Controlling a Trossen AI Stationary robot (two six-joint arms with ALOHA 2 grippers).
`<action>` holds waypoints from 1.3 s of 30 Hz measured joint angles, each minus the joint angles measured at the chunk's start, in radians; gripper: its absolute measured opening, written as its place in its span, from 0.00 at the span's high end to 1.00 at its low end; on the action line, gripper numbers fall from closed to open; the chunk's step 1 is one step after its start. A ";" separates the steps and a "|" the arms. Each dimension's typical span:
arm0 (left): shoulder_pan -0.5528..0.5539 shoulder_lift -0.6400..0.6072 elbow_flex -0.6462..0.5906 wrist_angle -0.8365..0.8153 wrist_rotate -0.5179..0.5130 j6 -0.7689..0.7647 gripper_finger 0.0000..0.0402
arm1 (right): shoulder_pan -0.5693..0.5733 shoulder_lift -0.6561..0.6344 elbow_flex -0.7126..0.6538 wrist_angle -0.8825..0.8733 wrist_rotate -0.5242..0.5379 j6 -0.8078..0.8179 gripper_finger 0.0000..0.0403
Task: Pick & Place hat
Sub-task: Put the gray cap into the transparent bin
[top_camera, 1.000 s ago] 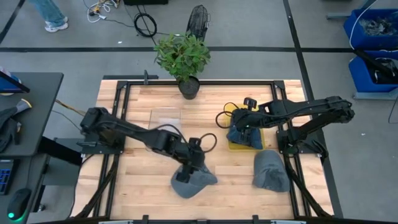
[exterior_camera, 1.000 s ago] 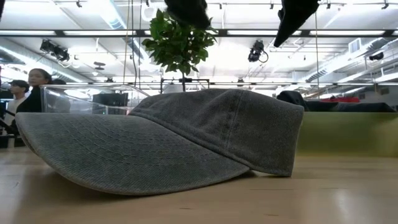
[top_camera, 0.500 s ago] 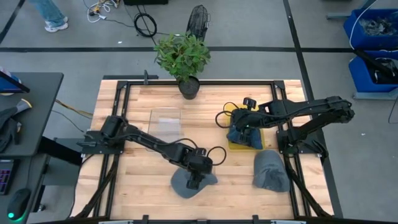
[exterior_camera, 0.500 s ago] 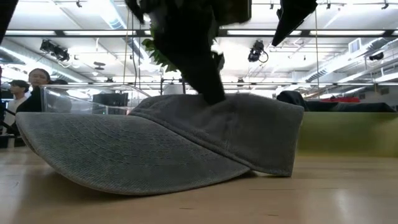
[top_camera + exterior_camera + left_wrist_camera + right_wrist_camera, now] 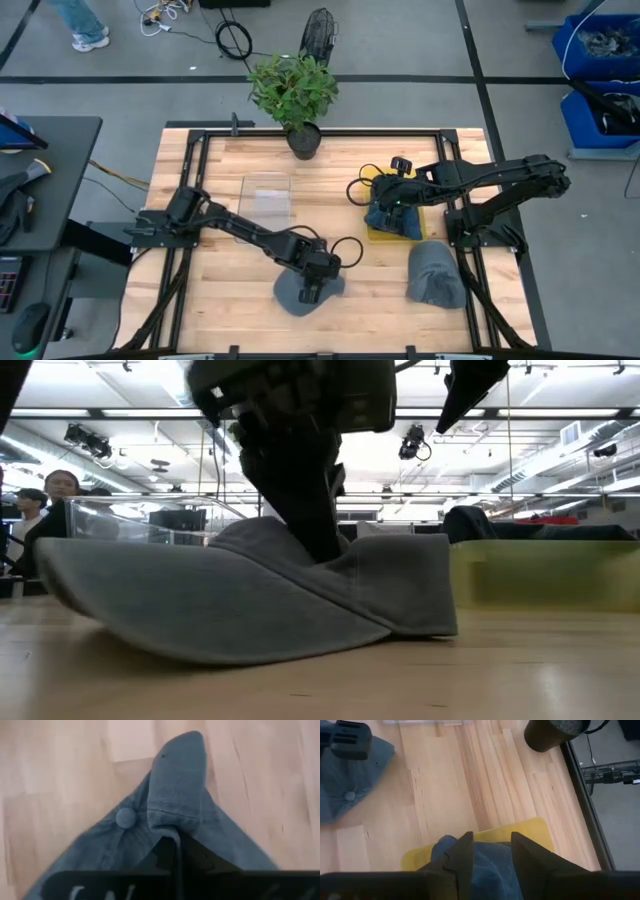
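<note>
Pinching grey hat (image 5: 300, 292) — left hand (image 5: 311, 289), wooden table (image 5: 220, 290)

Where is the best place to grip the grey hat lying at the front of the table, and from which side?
Probably the soft crown of the grey hat, pinched from straight above. It lies flat on the table, so its sides give little hold, while the crown cloth bunches into a fold. The left end effector already stands there, shut on such a fold beside the top button.

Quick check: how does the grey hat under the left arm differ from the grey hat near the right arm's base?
The hat under the left tool is crumpled, its crown pinched into a fold by the left tool; the other grey hat lies untouched, holding its rounded shape. The first sits near the table's front middle, the second at the front right. Both are grey fabric caps resting on the wooden table.
</note>
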 joint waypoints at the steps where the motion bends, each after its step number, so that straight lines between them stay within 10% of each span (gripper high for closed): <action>1: 0.005 -0.001 0.000 0.001 -0.001 -0.014 0.97 | 0.000 0.000 0.000 0.000 0.000 0.003 0.67; 12: 0.008 -0.247 -0.001 -0.006 -0.036 -0.052 0.97 | 0.000 0.000 0.000 -0.003 -0.001 0.049 0.67; 24: 0.015 -0.629 0.001 -0.288 -0.484 -0.095 0.98 | 0.000 0.000 0.000 -0.002 -0.001 0.049 0.67; 30: 0.058 -0.642 -0.004 -0.605 -0.623 -0.327 0.97 | 0.000 0.000 0.000 -0.001 0.000 0.049 0.67; 39: 0.120 -0.632 -0.187 -0.571 -0.644 -0.446 0.97 | 0.000 0.000 0.000 0.006 0.001 0.048 0.67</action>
